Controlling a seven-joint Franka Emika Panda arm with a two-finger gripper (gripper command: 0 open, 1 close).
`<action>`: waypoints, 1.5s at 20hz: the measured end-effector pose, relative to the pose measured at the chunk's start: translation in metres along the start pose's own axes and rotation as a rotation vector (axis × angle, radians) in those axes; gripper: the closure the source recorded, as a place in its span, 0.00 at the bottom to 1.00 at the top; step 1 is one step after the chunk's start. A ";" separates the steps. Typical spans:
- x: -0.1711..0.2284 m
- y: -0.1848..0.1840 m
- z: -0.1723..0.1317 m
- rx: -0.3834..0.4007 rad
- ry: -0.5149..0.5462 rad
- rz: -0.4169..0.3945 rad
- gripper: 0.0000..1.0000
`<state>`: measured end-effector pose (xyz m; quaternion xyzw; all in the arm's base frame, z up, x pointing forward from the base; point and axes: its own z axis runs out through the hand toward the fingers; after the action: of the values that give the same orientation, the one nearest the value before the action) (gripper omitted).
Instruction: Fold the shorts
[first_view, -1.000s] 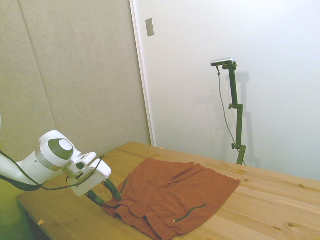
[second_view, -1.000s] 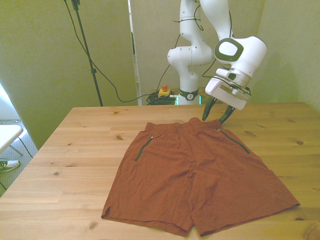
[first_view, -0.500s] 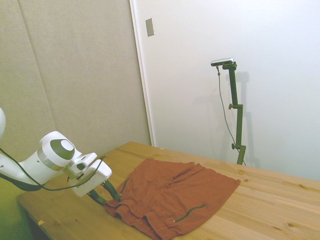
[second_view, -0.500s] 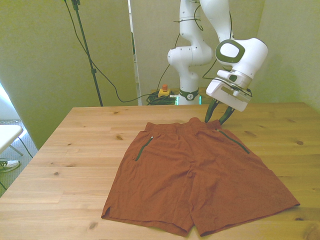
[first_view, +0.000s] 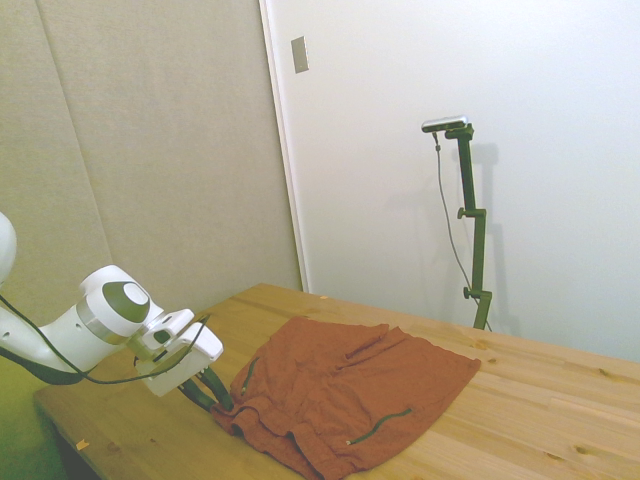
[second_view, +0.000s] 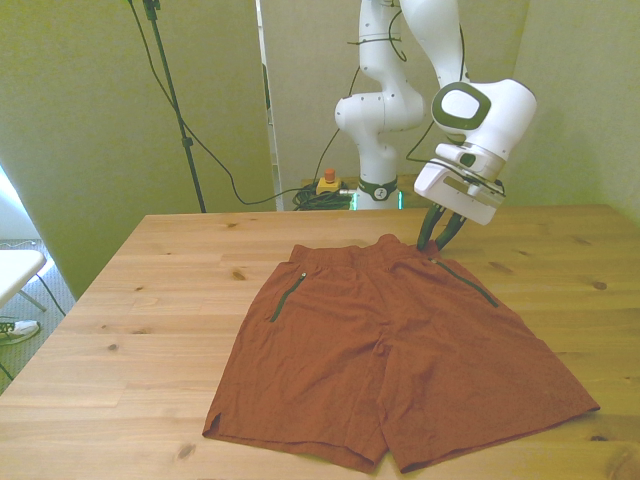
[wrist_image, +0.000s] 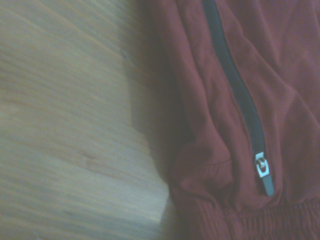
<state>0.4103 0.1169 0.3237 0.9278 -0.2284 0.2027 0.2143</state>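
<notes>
Rust-red shorts (second_view: 400, 350) lie flat below the end effector (second_view: 437, 238), whose fingers pinch narrowly on the waistband corner; best to lift gently, keeping both fabric layers caught.

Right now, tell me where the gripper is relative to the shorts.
In the front view the gripper is at the waistband of the shorts, toward the front view's right, beside the top of the right-hand zippered pocket and nearest the table's far edge.

Pale wooden table (second_view: 140, 300), knotty planks. Beige fabric wall panels (first_view: 150, 150) beside a plain white wall (first_view: 400, 100) bearing a small grey plate (first_view: 300, 54).
</notes>
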 end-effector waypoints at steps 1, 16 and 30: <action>-0.001 0.000 0.000 0.001 -0.001 0.000 1.00; 0.019 0.035 -0.048 0.069 0.069 0.115 1.00; 0.108 0.188 -0.068 0.174 0.063 0.465 1.00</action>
<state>0.3829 -0.0373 0.4886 0.8584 -0.4106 0.2945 0.0880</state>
